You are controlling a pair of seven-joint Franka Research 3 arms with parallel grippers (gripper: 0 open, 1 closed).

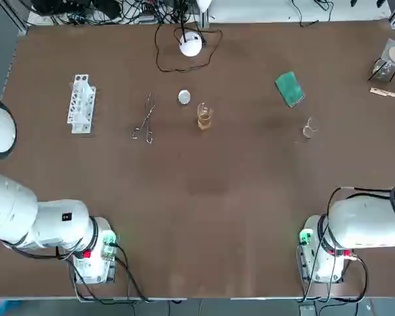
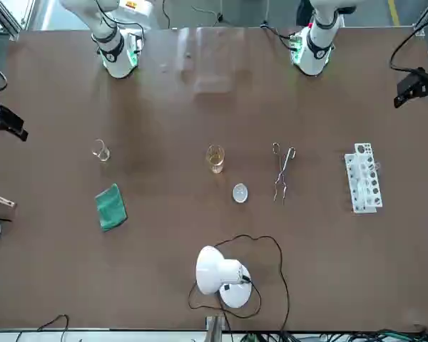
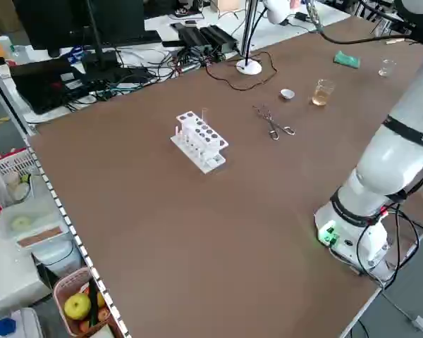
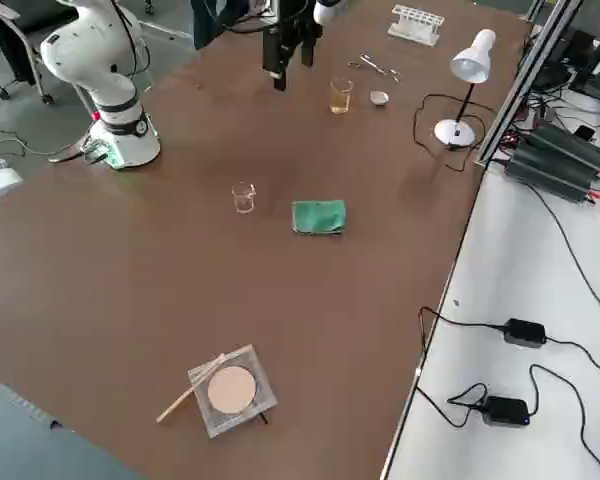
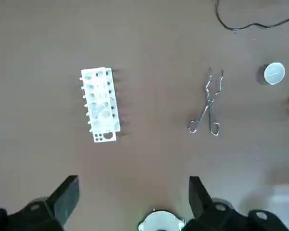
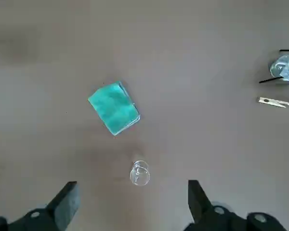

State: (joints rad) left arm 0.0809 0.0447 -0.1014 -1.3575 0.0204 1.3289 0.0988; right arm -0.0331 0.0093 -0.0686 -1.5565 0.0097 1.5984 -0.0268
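Both arms are parked near their bases at the table's near edge, high above the surface. In the left wrist view my left gripper is open and holds nothing; far below lie a white test tube rack, metal tongs and a small white bowl. My right gripper is also open and empty, above a small empty glass beaker and a folded green cloth. A beaker of amber liquid stands mid-table beside the bowl.
A white desk lamp with a looping black cable sits at the far edge. A wire gauze on a tripod and a wooden stick lie at the far right corner. The arm bases stand at the near edge.
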